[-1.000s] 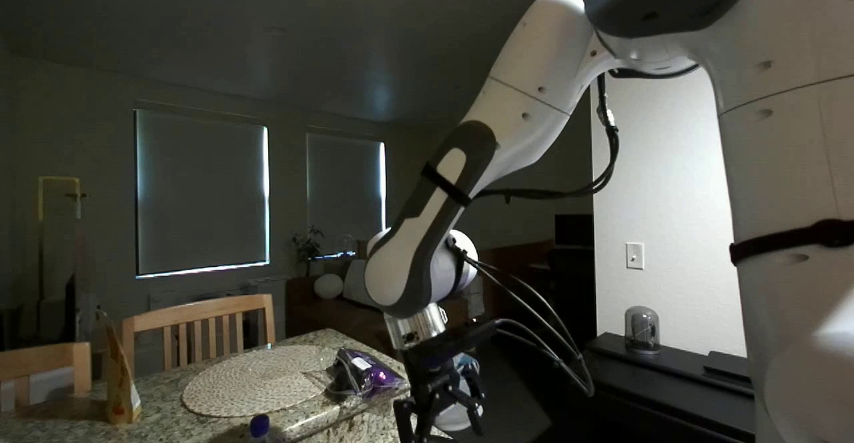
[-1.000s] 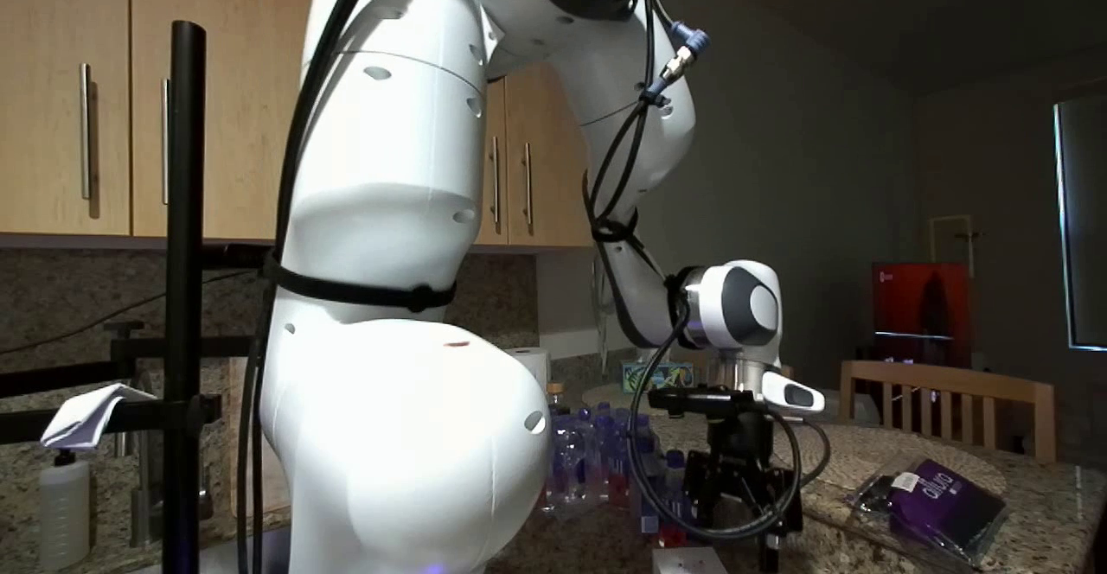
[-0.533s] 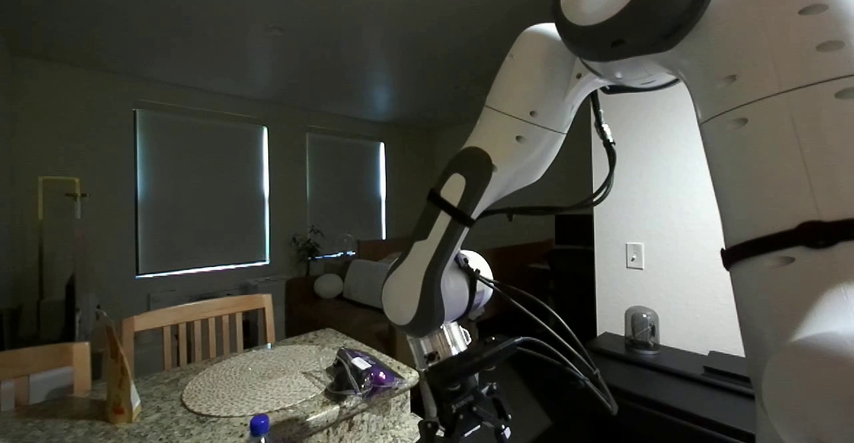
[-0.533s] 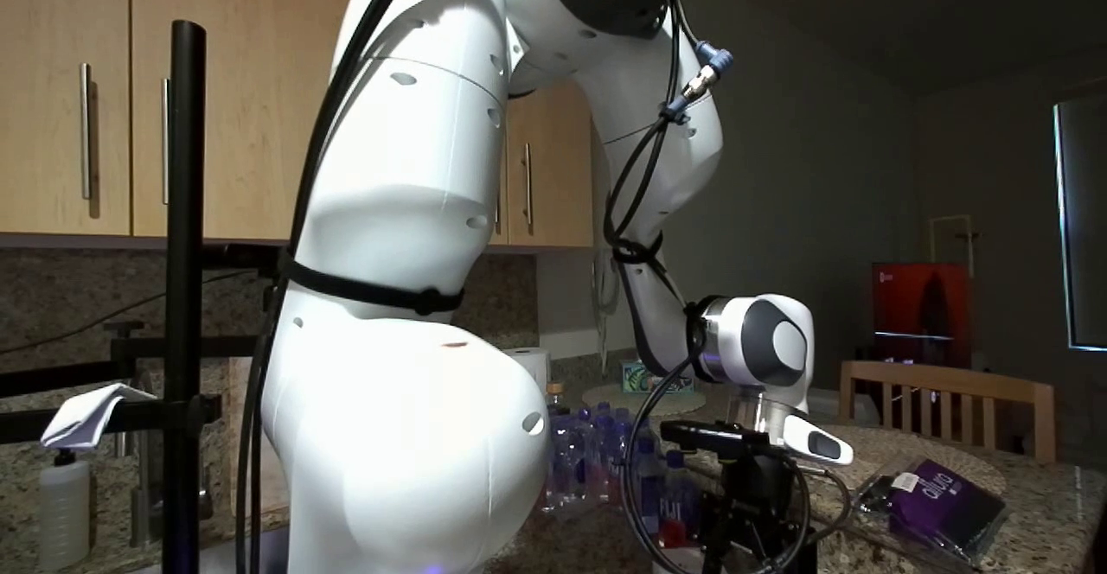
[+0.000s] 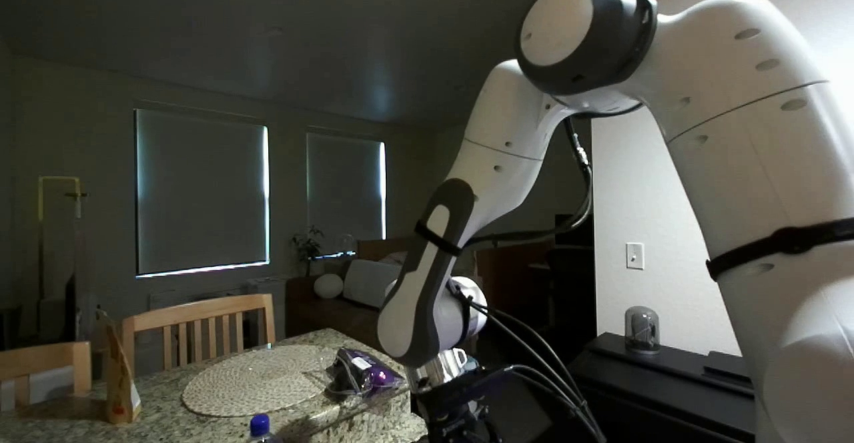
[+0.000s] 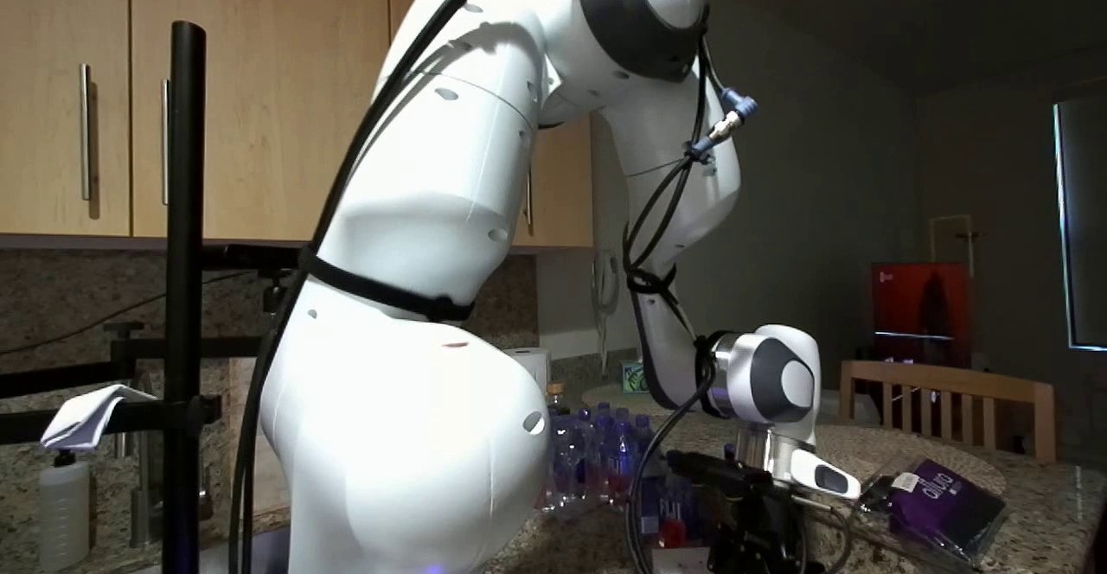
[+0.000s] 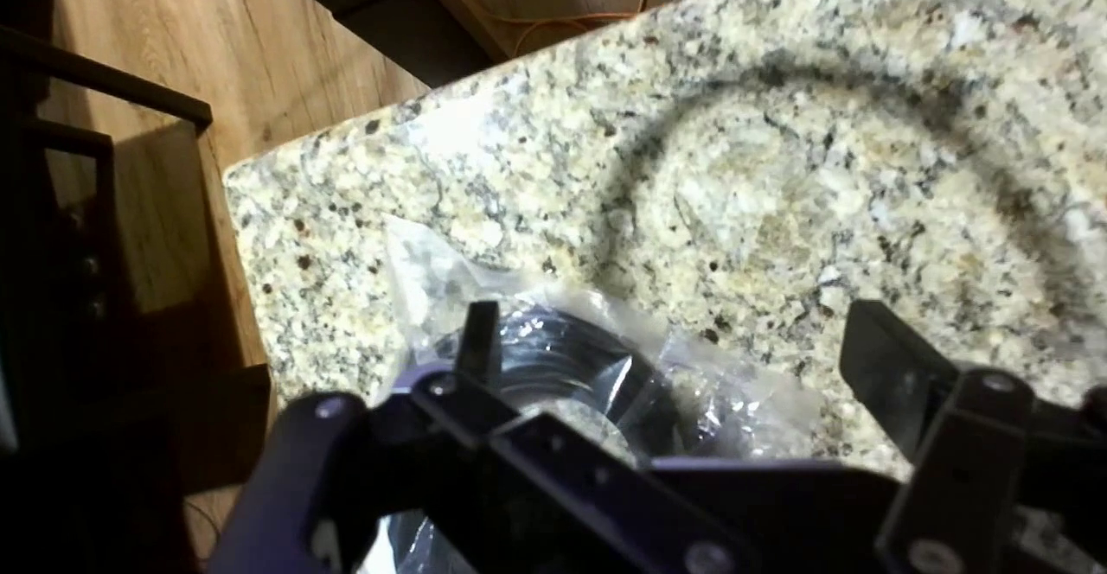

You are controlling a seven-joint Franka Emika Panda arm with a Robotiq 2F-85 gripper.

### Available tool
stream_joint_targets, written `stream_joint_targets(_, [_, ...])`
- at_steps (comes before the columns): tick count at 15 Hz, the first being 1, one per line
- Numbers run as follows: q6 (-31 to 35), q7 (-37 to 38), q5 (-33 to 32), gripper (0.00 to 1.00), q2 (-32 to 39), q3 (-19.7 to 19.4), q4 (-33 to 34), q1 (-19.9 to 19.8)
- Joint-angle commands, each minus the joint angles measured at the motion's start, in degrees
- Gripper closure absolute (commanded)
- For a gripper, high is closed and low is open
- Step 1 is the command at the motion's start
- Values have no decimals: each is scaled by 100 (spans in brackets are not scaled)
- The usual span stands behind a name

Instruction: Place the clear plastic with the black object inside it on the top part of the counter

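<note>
In both exterior views I see a purple pack near my arm. In the wrist view, my claw is spread over the clear plastic with the black object, which lies on the worktop near the left corner.

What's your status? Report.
Black two-finger gripper open. Crinkled clear plastic with black ring-shaped object beneath, ungripped, on speckled granite counter. Purple plastic-wrapped package on raised granite counter, possible obstacle.
</note>
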Motion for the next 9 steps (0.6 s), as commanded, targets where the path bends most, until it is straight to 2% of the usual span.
stream_joint_targets(1, [353,211,237,0,778,-194,283,4])
stream_joint_targets(5, [465,219,688,0,1225,-370,384,-65])
stream_joint_targets(9, [771,325,809,0,1715,-482,608,69])
